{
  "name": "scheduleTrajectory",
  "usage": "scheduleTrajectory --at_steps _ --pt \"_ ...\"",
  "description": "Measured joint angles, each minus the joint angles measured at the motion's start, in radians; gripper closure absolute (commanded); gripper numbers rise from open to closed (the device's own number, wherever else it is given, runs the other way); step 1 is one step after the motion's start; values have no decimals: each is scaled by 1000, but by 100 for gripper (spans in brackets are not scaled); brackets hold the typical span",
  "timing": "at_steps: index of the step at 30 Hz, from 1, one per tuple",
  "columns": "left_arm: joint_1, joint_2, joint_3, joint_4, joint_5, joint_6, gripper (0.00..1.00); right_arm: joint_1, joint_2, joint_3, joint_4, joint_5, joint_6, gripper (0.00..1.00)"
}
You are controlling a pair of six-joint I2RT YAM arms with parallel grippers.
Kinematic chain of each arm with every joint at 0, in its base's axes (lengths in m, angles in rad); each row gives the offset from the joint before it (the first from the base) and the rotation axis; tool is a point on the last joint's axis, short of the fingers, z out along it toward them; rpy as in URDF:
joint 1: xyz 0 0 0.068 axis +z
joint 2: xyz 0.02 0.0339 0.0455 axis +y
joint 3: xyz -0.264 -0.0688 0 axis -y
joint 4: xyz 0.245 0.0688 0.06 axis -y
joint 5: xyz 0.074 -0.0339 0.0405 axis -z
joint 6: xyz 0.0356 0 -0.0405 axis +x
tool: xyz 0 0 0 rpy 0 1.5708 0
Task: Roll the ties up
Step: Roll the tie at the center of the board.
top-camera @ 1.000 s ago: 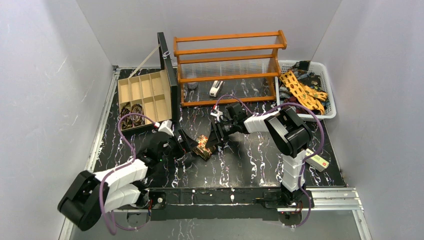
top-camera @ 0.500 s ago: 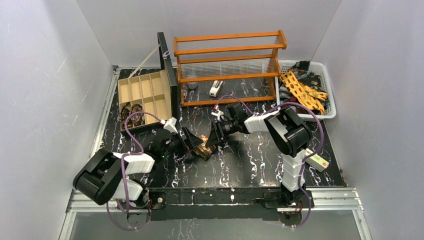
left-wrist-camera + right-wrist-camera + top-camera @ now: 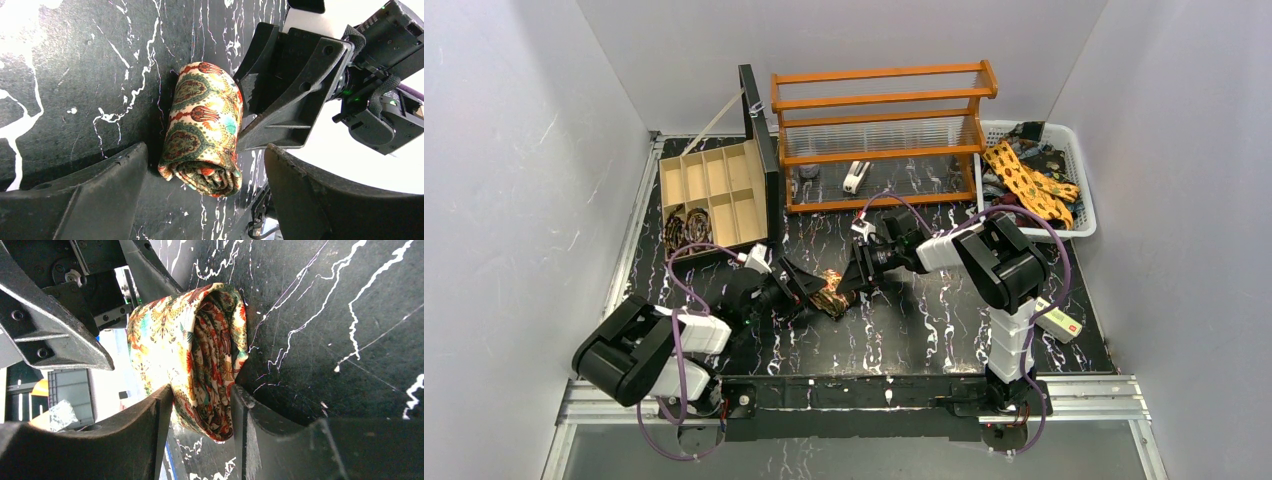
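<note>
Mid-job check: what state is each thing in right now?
rolled tie: coiled, on the table.
right end effector: shut on the rolled tie.
left end effector: open, astride the rolled tie.
wooden compartment box: lid open.
boxed ties: coiled.
basket ties: unrolled, heaped in white basket.

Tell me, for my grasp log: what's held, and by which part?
Right pincer pinches the rolled tie across its coil's end; left pincer straddles it, open.
</note>
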Motion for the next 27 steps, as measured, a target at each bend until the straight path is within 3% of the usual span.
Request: scheduleTrajectory --at_steps 14,27 --pt "-114 73 -2 92 -55 -114 18 -2 -11 -50 100 15 55 45" --pt "-162 145 -10 162 -136 -205 40 -2 -13 -60 119 17 59 46"
